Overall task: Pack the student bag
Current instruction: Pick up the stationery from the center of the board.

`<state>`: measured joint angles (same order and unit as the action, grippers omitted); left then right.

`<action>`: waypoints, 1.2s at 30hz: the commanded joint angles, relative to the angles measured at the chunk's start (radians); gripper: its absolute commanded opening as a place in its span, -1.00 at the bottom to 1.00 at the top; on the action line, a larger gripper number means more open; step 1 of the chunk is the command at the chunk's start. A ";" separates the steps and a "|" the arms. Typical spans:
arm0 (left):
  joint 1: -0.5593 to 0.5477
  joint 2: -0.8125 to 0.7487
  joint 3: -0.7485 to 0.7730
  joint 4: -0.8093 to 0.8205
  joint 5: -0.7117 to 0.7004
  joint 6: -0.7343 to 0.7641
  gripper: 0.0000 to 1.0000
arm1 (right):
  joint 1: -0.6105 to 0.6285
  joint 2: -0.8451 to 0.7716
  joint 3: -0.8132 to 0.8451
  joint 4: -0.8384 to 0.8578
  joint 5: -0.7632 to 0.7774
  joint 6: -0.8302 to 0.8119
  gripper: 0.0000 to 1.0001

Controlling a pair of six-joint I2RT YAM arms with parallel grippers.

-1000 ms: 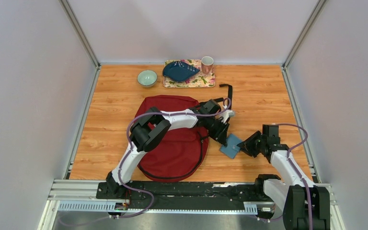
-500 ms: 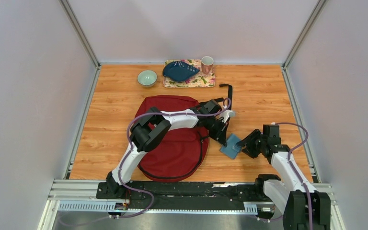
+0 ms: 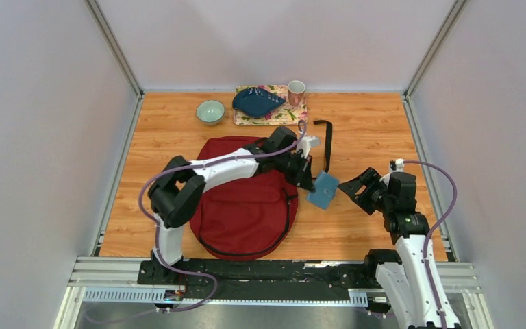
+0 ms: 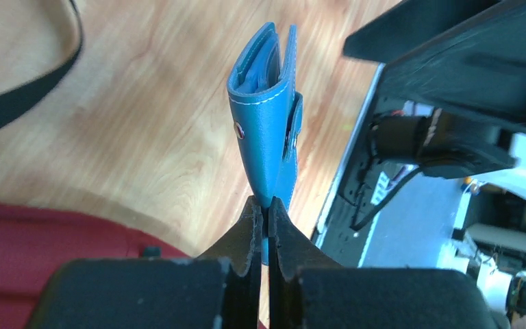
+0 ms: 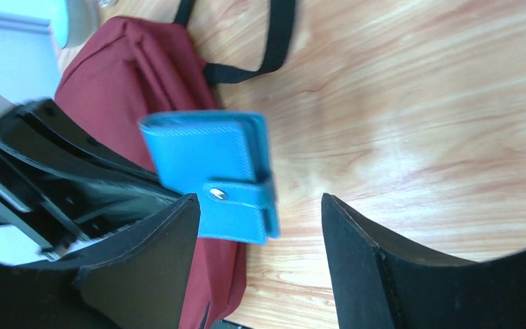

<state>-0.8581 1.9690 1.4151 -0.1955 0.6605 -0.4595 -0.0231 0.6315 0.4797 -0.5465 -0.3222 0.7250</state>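
- Since a second ago: carried away from the near edge, left claw (image 3: pixel 309 181) together with the one blue wallet (image 3: pixel 323 190). Lifted and parted wider, right claw (image 3: pixel 356 184), now clear of the wallet.
- Far left, toward the back of the counter (image 3: pixel 151 151): one pale green bowl (image 3: pixel 210 111), standing alone.
- Left of centre: one student bag (image 3: pixel 246 212), dark red, lying flat on the counter. Black zipper trim curving down its right side, left arm stretched across its upper part.
- Back edge, centre: one flowered tray (image 3: pixel 291 115), carrying one dark blue cap (image 3: pixel 257 101) and one pink cup (image 3: pixel 296 91).
- Just off the bag's right side: left claw pressed together, pinching one edge of the wallet. Wallet folded shut, snap tab across its open side, held over bare wood.
- Just behind the wallet: one black strap (image 3: pixel 326 140), lying on the wood and running toward the back.
- Right: right claw spread wide, gripping nothing, facing the wallet and apart from it.
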 commanded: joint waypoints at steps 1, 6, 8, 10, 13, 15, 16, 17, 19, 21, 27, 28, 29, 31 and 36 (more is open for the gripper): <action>0.048 -0.181 -0.057 0.102 0.017 -0.039 -1.00 | 0.002 -0.024 0.068 0.028 -0.173 -0.071 0.37; 0.054 -0.282 -0.143 0.157 0.022 -0.064 -1.00 | 0.002 -0.018 0.069 0.141 -0.360 -0.093 0.38; 0.056 -0.308 -0.156 0.174 0.033 -0.073 -1.00 | 0.003 -0.007 0.071 0.201 -0.414 -0.079 0.38; 0.054 -0.329 -0.177 0.191 0.040 -0.087 -1.00 | 0.006 -0.006 0.071 0.250 -0.462 -0.056 0.38; 0.054 -0.349 -0.202 0.237 0.062 -0.102 -1.00 | 0.009 -0.004 0.065 0.304 -0.502 -0.024 0.38; 0.056 -0.351 -0.206 0.248 0.085 -0.114 -1.00 | 0.011 -0.003 0.057 0.333 -0.527 0.003 0.38; 0.054 -0.352 -0.208 0.263 0.093 -0.120 -1.00 | 0.012 -0.001 0.054 0.345 -0.529 0.008 0.38; 0.054 -0.354 -0.212 0.277 0.103 -0.128 -1.00 | 0.014 0.003 0.054 0.353 -0.526 0.014 0.37; 0.054 -0.358 -0.228 0.324 0.126 -0.156 -1.00 | 0.014 0.005 0.046 0.359 -0.526 0.016 0.36; 0.056 -0.361 -0.237 0.353 0.149 -0.180 -1.00 | 0.015 0.007 0.042 0.356 -0.525 0.016 0.36; 0.056 -0.387 -0.243 0.352 0.145 -0.168 -1.00 | 0.015 -0.036 0.049 0.300 -0.489 -0.018 0.36; 0.054 -0.394 -0.245 0.346 0.143 -0.166 -1.00 | 0.015 -0.041 0.054 0.293 -0.489 -0.019 0.36; 0.054 -0.397 -0.246 0.346 0.143 -0.166 -1.00 | 0.015 -0.046 0.054 0.293 -0.489 -0.019 0.36; 0.054 -0.406 -0.249 0.346 0.140 -0.165 -1.00 | 0.015 -0.044 0.054 0.292 -0.489 -0.018 0.36; 0.054 -0.409 -0.257 0.357 0.151 -0.174 -1.00 | 0.015 -0.044 0.054 0.318 -0.520 0.005 0.31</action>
<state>-0.7990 1.6016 1.1690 0.0998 0.7795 -0.6235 -0.0135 0.5945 0.5095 -0.2569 -0.8043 0.7170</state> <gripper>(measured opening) 0.017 0.666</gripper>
